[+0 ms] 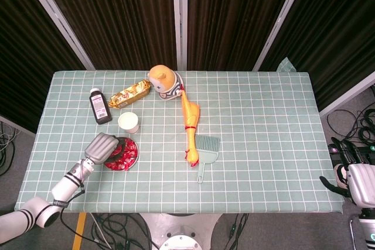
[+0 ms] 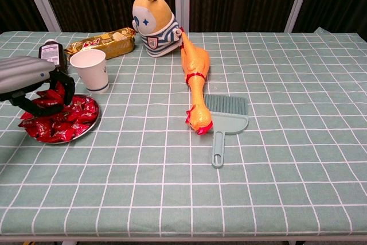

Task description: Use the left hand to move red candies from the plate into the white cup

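Observation:
Red candies [image 2: 66, 123] fill a small metal plate [image 2: 92, 124] near the table's front left; the head view shows the plate [image 1: 134, 155] partly covered. My left hand [image 2: 30, 77] hovers just above the plate's left side, fingers curled around a red candy [image 2: 53, 93]. From above, the left hand [image 1: 101, 147] covers the plate's left half. The white cup [image 2: 92, 70] stands upright just behind the plate, also seen as the white cup [image 1: 128, 122]. My right hand [image 1: 356, 175] hangs off the table's right edge, fingers apart and holding nothing.
A dark bottle [image 2: 51, 55] lies behind the left hand, beside the cup. A gold snack pack [image 1: 129, 93], a plush toy [image 1: 164, 82], a rubber chicken [image 1: 190, 124] and a teal dustpan brush [image 1: 205, 147] lie around the table's middle.

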Action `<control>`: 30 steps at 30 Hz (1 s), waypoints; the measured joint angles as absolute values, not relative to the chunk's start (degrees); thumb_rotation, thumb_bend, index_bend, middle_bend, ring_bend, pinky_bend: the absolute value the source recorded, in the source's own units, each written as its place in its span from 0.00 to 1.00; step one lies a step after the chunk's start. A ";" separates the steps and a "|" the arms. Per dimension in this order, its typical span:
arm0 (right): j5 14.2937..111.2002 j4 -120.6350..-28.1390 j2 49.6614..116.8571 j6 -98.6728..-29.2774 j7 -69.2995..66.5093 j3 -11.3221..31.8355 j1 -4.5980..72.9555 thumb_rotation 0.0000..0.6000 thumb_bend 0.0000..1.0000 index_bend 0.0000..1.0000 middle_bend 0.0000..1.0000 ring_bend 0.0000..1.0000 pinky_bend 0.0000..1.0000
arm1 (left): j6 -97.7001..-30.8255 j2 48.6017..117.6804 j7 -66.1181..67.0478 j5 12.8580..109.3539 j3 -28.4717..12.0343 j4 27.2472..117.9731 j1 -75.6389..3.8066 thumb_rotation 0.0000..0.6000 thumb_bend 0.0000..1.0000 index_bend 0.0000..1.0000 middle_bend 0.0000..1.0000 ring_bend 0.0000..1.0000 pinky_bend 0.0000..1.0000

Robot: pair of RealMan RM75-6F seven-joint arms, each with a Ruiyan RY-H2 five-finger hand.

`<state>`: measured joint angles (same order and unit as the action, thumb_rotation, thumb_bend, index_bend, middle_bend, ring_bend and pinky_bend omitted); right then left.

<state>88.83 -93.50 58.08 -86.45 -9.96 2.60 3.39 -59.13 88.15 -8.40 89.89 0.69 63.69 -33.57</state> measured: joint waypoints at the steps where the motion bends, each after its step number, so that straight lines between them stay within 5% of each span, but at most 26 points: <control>1: 88.91 -93.46 58.06 -86.54 -10.04 2.59 3.36 1.00 0.10 0.05 0.21 0.08 0.24 | -59.38 87.76 -8.30 89.92 0.59 64.19 -33.57 1.00 0.43 0.60 0.63 0.61 0.91; 17: 88.60 -91.87 58.13 -86.58 -12.07 2.77 3.23 1.00 0.10 0.05 0.21 0.08 0.24 | -60.29 79.98 -5.47 87.75 -5.61 76.06 -37.77 1.00 0.44 0.60 0.65 0.63 0.93; 30: 88.24 -90.93 58.31 -86.70 -13.17 2.84 2.95 1.00 0.10 0.05 0.21 0.08 0.24 | -50.37 84.11 -4.97 80.73 -9.59 70.02 -44.43 1.00 0.44 0.61 0.65 0.63 0.93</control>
